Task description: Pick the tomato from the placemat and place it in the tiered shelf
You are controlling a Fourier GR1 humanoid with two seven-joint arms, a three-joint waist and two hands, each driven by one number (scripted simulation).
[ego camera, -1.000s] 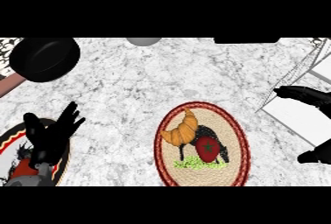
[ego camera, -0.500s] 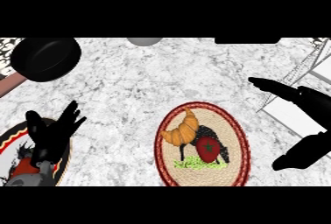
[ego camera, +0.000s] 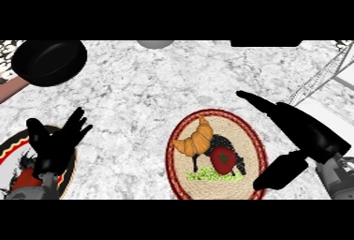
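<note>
A red tomato (ego camera: 223,160) lies on the oval placemat (ego camera: 250,136) at the lower middle, next to an orange croissant (ego camera: 195,140). My right hand (ego camera: 298,129) hangs open just right of the mat, fingers stretched toward the upper left and thumb pointing down beside the mat's right rim, apart from the tomato. My left hand (ego camera: 55,143) rests open at the lower left, fingers up. The wire tiered shelf (ego camera: 323,77) shows only partly at the right edge.
A black pan (ego camera: 50,63) with a brown handle sits at the upper left. A black-rimmed oval mat lies under my left hand. A grey round thing (ego camera: 155,44) peeks in at the top edge.
My right hand has come in from the right edge toward the placemat, spreading fingers and thumb. The left hand and the tomato have stayed put.
</note>
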